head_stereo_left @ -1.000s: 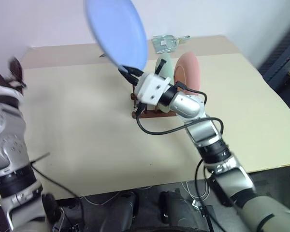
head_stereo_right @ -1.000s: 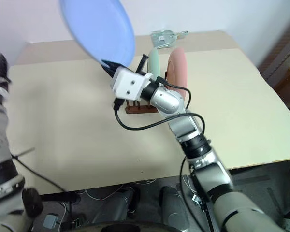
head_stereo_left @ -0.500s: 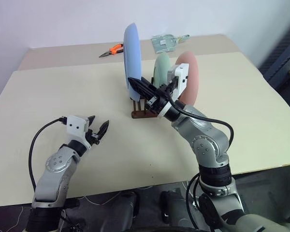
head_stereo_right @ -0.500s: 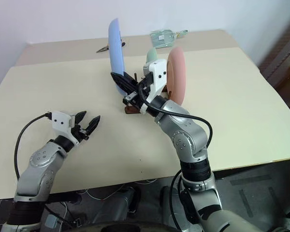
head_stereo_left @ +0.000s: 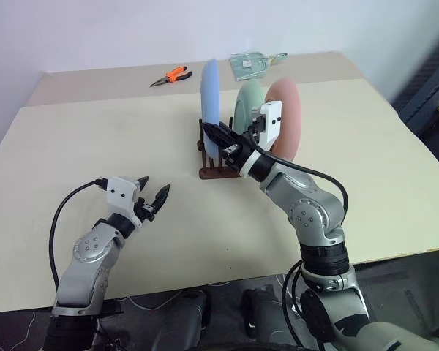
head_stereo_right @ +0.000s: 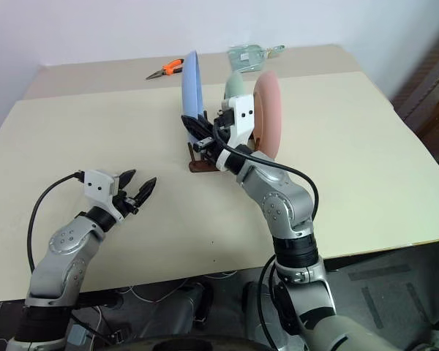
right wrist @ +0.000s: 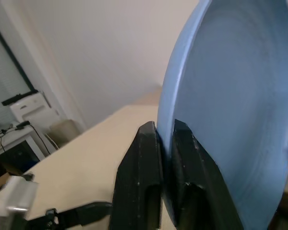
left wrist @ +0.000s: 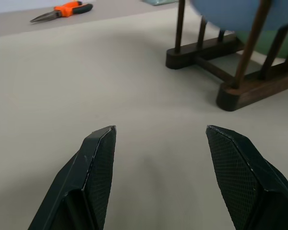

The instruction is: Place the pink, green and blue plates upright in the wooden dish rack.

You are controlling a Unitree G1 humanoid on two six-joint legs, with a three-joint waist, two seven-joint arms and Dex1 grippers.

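The right gripper pinches the blue plate, still being lowered into the rack. It should let go slowly once the plate is seated. The left gripper is open and empty.

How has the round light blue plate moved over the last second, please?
Yes. The light blue plate came down from high above the dark wooden dish rack and turned upright, now being lowered into it beside the mint green plate.

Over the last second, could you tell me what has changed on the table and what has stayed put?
The right gripper swung the blue plate down from overhead, turned it on edge and is lowering it into the wooden dish rack, its fingers still at the rim. The left gripper dropped low over the table, open and empty. The green plate, pink plate and pliers stayed put.
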